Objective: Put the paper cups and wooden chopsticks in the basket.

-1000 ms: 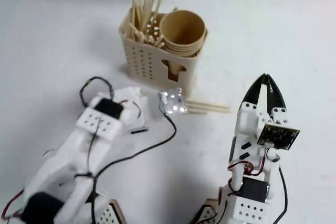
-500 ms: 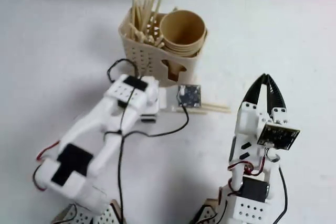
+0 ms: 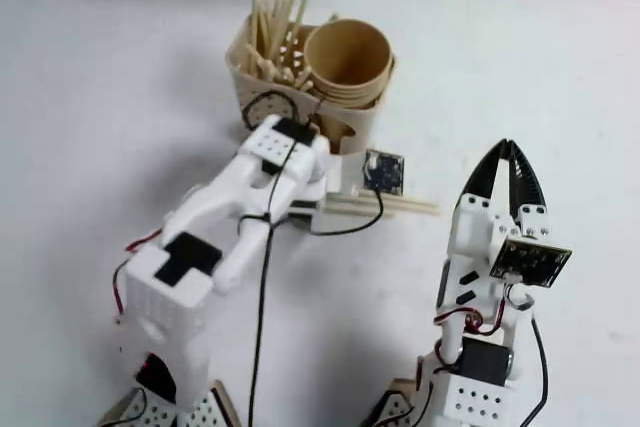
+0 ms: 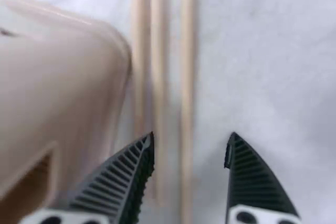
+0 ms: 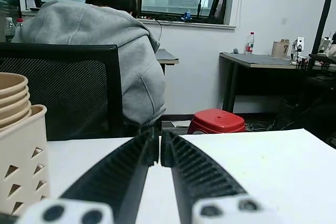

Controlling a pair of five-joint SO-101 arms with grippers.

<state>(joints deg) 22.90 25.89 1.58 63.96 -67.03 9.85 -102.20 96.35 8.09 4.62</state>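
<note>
At the foot of the basket, the left gripper [image 4: 191,139] hangs low over the table with its fingers spread, pinching nothing. Three loose chopsticks [image 4: 187,51] lie flat beneath it, side by side and parallel. Two of them run through the gap between the fingertips, and the third passes under the fingertip [image 4: 142,153] nearer the basket. I cannot tell whether either fingertip touches the sticks. The basket [image 4: 58,77] stands just beside this finger, and its wall runs along the nearest stick.

From the high view, the left arm [image 3: 240,217] reaches across the table [image 3: 120,77] and its wrist covers the basket's front base. The far ends of the loose chopsticks [image 3: 405,206] stick out from under the wrist, pointing toward the right arm. The basket [image 3: 250,82] holds a stack of paper cups [image 3: 350,52] standing mouth up on one side. A bundle of upright chopsticks [image 3: 270,22] fills the other side.

The right gripper [image 3: 508,162] sits apart from the basket, beyond the loose sticks. Its fingers are pressed together on nothing, as its own wrist view shows [image 5: 159,136]. That view also catches the basket [image 5: 21,150] and the stacked cup rims [image 5: 11,98] off to one edge.
</note>
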